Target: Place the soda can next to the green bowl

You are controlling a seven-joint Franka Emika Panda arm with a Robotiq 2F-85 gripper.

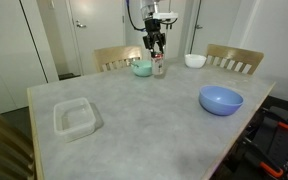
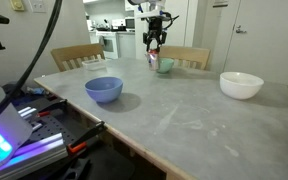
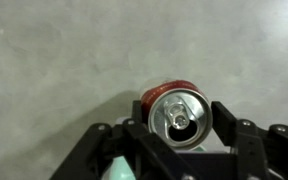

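The soda can (image 3: 180, 115), silver on top with a red side, stands between the two fingers of my gripper (image 3: 181, 120), which is shut on it. In both exterior views the gripper (image 1: 156, 46) (image 2: 153, 45) comes down from above onto the can (image 1: 159, 68) (image 2: 154, 63) at the far side of the table. I cannot tell whether the can rests on the table. The pale green bowl (image 1: 142, 69) (image 2: 165, 66) sits right beside the can, and a sliver of it (image 3: 119, 172) shows at the bottom of the wrist view.
A light-blue bowl (image 1: 221, 99) (image 2: 103, 90) sits nearer the table's front. A white bowl (image 1: 195, 60) (image 2: 241, 85) stands at the far side. A clear square container (image 1: 75, 118) lies on the table. Wooden chairs (image 1: 234, 58) stand behind the far edge.
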